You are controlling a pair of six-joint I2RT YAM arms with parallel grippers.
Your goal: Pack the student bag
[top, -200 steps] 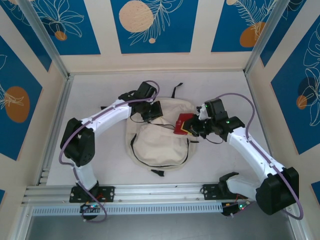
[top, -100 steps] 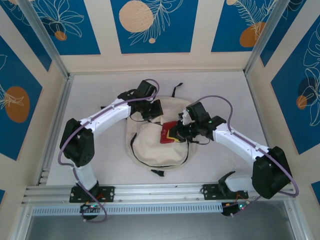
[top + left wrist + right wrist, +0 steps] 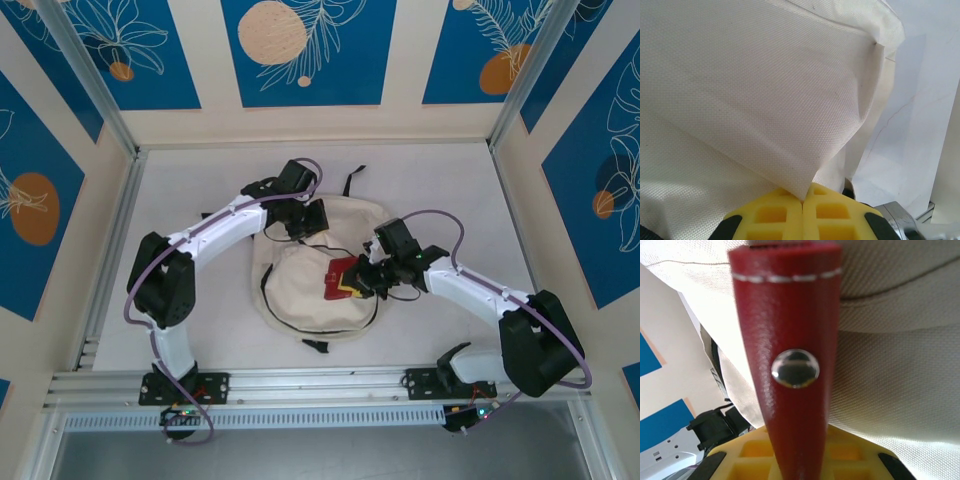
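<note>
Across the white table (image 3: 450,180), the left gripper (image 3: 305,225) pinched the cream fabric backpack (image 3: 310,295) while the right gripper (image 3: 362,280) clasped a red leather wallet (image 3: 342,277) pointing lengthwise leftward over it.

student bag (image 3: 300,290) mid-table, left arm (image 3: 215,235) and right arm (image 3: 470,290) reaching over it, bare table (image 3: 440,180) beyond and beside
</note>
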